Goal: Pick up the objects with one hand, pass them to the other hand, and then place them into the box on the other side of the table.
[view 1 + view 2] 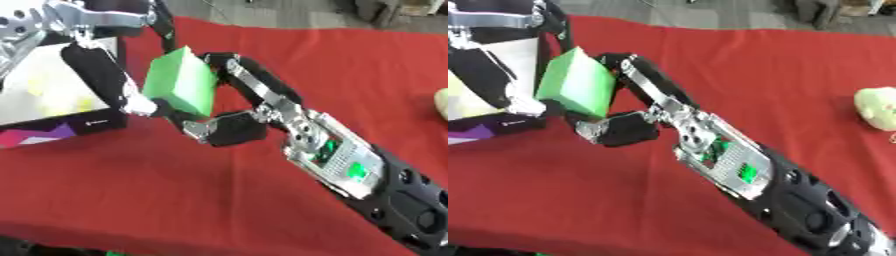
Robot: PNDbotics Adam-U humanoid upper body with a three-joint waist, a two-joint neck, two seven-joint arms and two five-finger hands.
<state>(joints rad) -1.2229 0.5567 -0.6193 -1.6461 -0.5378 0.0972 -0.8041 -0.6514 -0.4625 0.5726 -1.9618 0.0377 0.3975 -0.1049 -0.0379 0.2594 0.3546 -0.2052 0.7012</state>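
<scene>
The right hand (249, 112) reaches in from the near right over the red tablecloth (175, 190), its thumb and fingers curled round the green block (182, 82), held in the air left of centre. The left hand (105, 70) meets the block's left side, fingers curled against it. Just behind, at far left, sits the box (52, 90); a pale object (878, 107) lies far right

Green block (181, 82), red tablecloth (332, 65), white box (52, 85) — black rim with purple-and-pink pattern — pale yellowish object (878, 107).
</scene>
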